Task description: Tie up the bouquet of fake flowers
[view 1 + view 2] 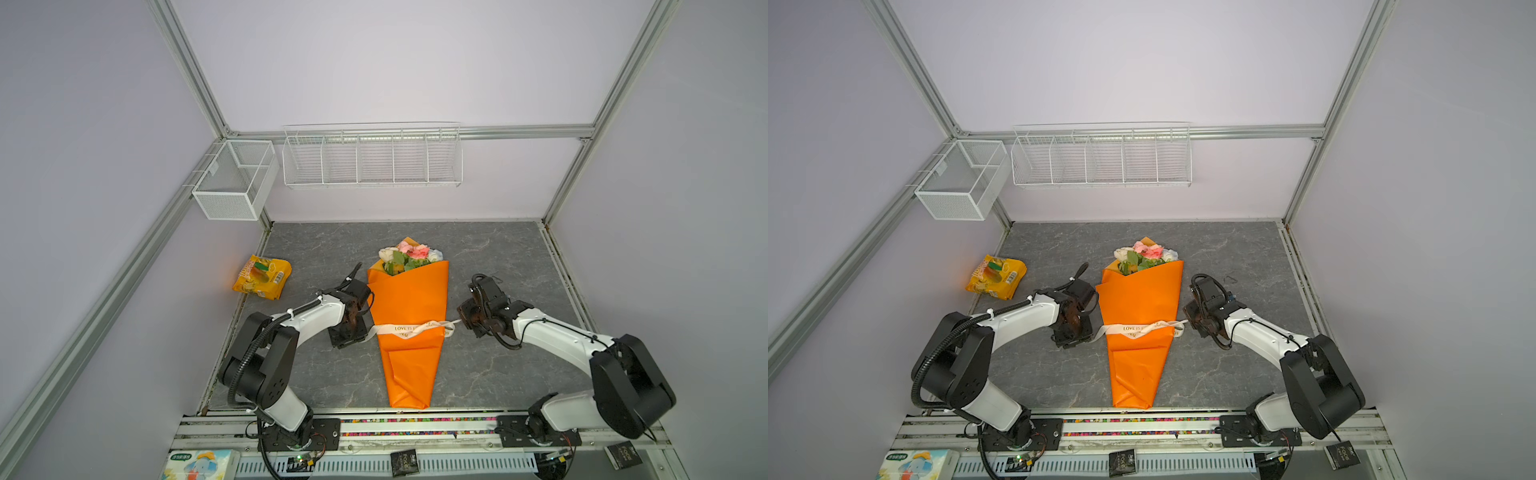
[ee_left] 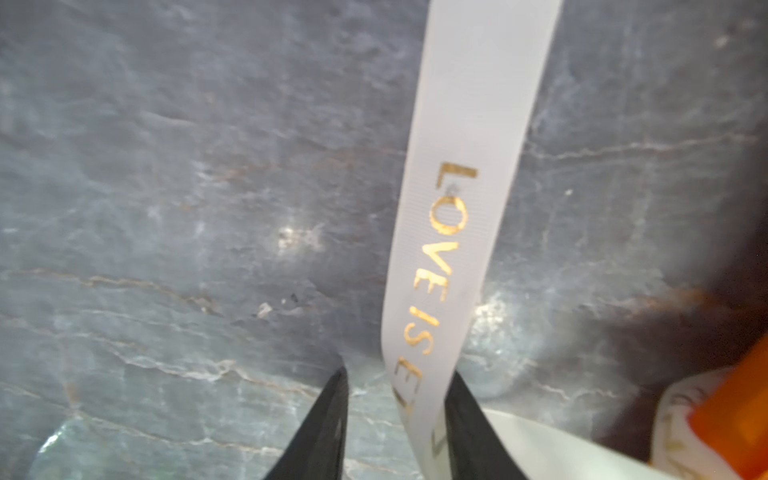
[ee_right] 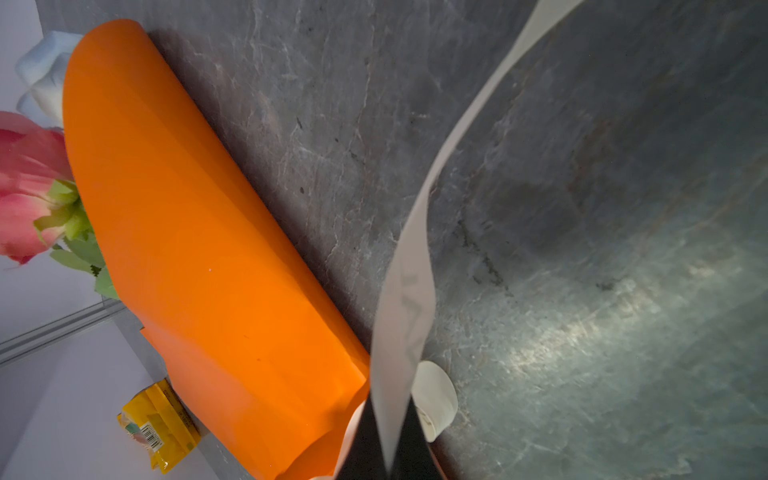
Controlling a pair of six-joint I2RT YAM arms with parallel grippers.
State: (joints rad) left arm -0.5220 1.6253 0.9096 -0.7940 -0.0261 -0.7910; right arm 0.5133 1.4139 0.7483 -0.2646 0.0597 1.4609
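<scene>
Bouquet of fake flowers (image 1: 409, 307), pink, cream and white roses in a cone of orange paper: lies flat at the middle of the grey marbled tabletop (image 1: 511, 257), stems hidden inside the wrap. Cream ribbon with gold lettering (image 1: 405, 328) crosses its waist (knot hard to make out). Right gripper (image 3: 390, 415) clamped tight on one ribbon end. Left gripper (image 2: 399, 374) jaws parted, ribbon running loose between them. Yellow snack bag (image 1: 262, 277) well apart, far left.

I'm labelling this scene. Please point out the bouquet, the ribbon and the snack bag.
bouquet (image 1: 409, 291), in a top view, on its orange paper wrap.
ribbon (image 1: 401, 328), in a top view, on the printed band across the wrap.
snack bag (image 1: 262, 277), in a top view, middle of its yellow front.
</scene>
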